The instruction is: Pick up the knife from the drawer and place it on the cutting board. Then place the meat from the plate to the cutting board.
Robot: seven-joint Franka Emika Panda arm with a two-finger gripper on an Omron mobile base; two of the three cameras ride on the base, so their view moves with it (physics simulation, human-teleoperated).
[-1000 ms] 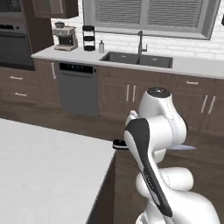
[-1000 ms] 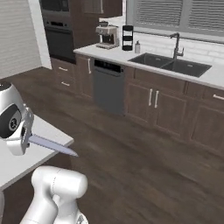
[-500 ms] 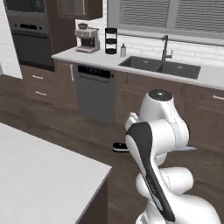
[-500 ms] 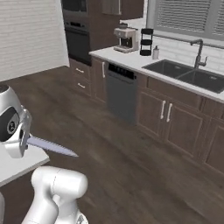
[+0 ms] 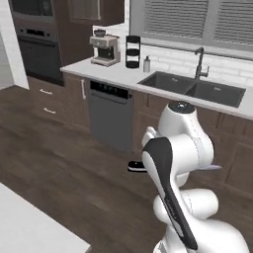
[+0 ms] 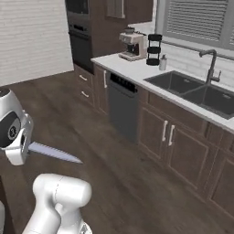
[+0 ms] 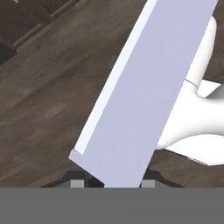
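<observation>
The end effector point(image 6: 20, 148) is gripping the knife point(image 6: 55, 153), jaws clamped on it near the handle, and carrying it blade-out over the wood floor point(image 6: 114, 160). Guessing it's holding it level and clear of the robot's body while the base is driving toward the cutting board.

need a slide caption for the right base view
Franka gripper carries the knife blade-out above the dark wood floor, with the sink counter and coffee machine ahead.
</observation>
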